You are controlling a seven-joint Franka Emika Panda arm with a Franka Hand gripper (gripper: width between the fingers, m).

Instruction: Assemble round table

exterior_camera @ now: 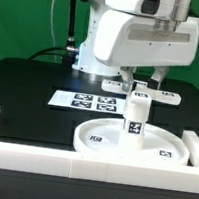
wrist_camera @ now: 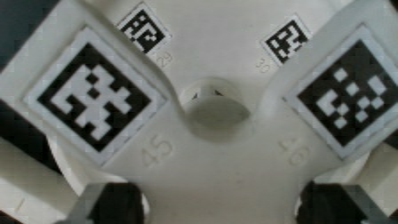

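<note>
Gripper jaws closed on the cross-shaped piece atop the post; light, stiff, slippery plastic.

light: bright, even | shadows: soft | wrist view: blurred | exterior: low-resolution

White disc, post and cross-shaped piece bear black-and-white square tags.

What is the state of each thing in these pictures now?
gripper: shut on the cross-shaped piece.
cross-shaped piece: held level at the post's top.
post: upright on the round disc.
round disc: lying flat, rim up.
marker board: lying flat.
</note>
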